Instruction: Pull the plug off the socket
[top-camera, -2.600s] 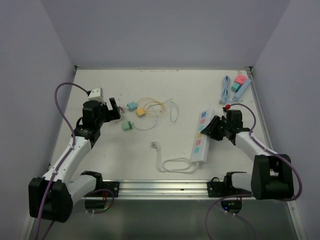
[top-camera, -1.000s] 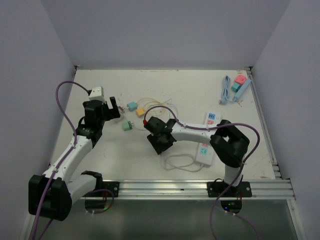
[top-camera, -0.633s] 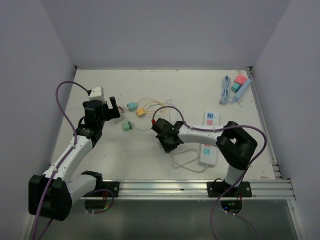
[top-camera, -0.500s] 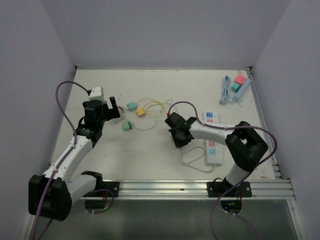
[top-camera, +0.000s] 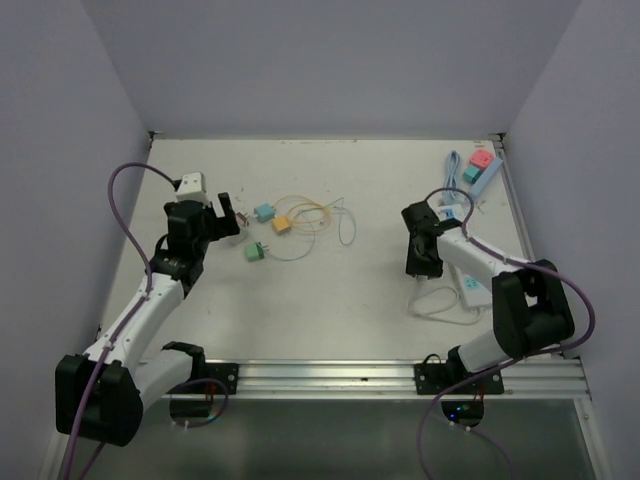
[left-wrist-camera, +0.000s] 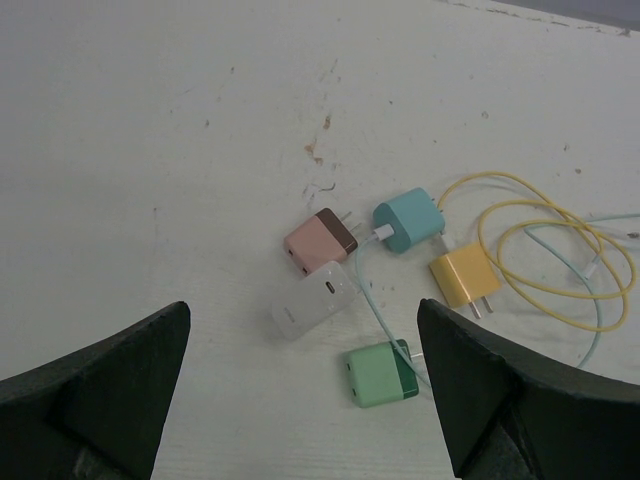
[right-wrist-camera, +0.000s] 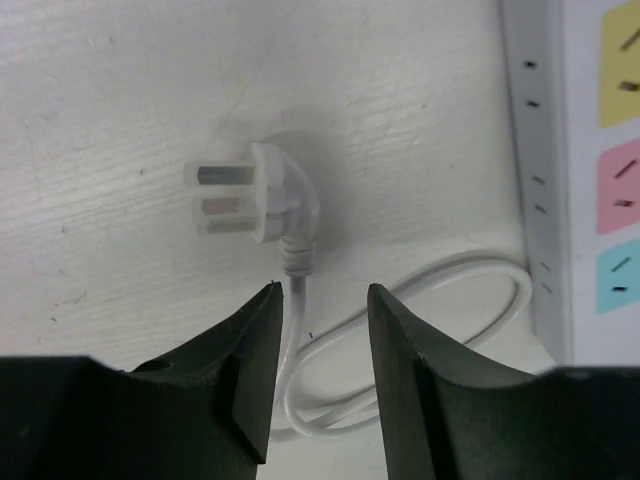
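Swinging back across the bench (right-wrist-camera: 150, 100), the right gripper (right-wrist-camera: 322, 295) has eased off, cord (right-wrist-camera: 291, 310) slack between its jaws; plug (right-wrist-camera: 265, 205) lies just ahead, prongs bare, beside the power strip (right-wrist-camera: 570, 150), already out!

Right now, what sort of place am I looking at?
Most likely a robot test cell in a lab: a left arm and right arm bolted to a metal rail at a white table, boxed in by plain walls, with a power strip and loose chargers as props.
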